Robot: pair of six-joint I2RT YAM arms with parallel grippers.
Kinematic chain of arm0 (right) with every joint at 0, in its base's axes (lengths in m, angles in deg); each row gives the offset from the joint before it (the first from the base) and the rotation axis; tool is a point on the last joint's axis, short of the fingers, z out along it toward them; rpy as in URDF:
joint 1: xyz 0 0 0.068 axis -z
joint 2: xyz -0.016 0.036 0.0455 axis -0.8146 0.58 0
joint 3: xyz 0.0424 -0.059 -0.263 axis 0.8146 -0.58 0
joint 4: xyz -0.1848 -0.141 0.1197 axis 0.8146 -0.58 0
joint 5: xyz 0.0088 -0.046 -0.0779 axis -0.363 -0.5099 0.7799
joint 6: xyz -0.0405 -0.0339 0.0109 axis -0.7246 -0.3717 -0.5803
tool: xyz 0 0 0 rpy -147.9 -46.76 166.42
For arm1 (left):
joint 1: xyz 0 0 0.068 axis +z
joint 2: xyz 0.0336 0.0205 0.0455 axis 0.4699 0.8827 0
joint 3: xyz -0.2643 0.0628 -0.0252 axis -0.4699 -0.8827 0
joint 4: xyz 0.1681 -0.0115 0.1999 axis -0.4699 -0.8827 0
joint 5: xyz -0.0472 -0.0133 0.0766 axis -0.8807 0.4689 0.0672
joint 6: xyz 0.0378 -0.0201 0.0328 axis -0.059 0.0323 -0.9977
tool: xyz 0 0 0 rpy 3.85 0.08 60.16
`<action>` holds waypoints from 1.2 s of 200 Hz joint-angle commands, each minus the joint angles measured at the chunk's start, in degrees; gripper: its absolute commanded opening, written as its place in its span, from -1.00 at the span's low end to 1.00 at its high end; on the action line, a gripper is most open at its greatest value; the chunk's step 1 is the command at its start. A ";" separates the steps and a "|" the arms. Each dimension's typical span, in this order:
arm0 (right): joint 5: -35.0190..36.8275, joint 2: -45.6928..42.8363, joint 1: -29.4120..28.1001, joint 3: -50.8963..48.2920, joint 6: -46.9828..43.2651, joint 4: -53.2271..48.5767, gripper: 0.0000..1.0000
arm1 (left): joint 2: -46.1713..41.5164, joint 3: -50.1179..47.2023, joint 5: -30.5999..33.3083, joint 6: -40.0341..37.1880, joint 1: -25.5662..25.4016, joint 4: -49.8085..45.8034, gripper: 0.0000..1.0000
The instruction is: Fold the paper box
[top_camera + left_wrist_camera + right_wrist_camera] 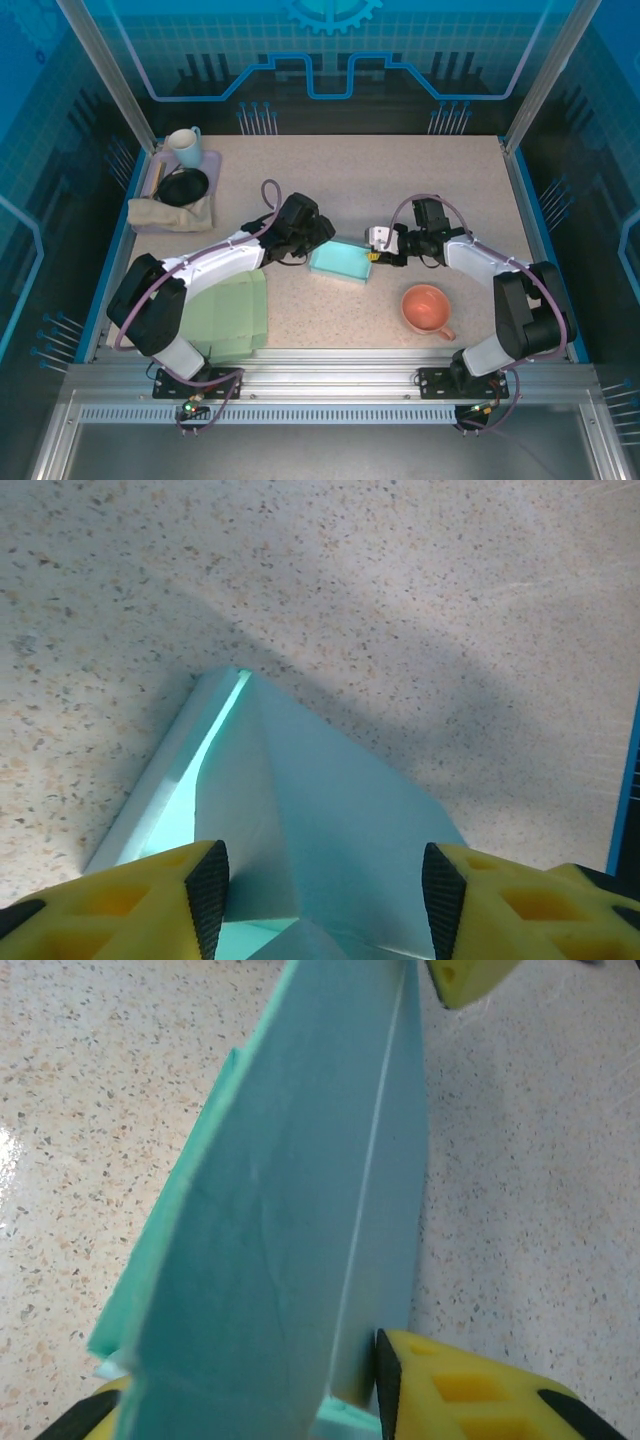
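Table (330, 170): paper box (340, 262) ctr, pink cup (427, 307) R, green sheets (232, 312) L, tray (212, 160) far-L.

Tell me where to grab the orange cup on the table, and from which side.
Pinch the rim wall of the orange cup, coming straight down from above, one finger inside and one outside. It stands upright with its mouth open upward. Its handle sticks out toward the near right, so take the rim on the opposite, far-left side, probably the steadier hold.
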 commanded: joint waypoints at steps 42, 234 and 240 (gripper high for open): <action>7.26 -5.39 -0.58 -3.50 8.24 3.44 -0.31 | 0.28 -2.30 6.52 -0.79 -0.20 -3.13 0.10; 39.95 -10.96 -11.24 9.46 80.85 -10.62 -0.04 | 2.28 -4.52 12.16 -1.29 -0.05 -3.80 0.17; 40.97 -10.39 -12.43 9.33 81.59 -10.18 -0.04 | 2.26 -4.76 12.10 -1.34 -0.14 -3.71 0.17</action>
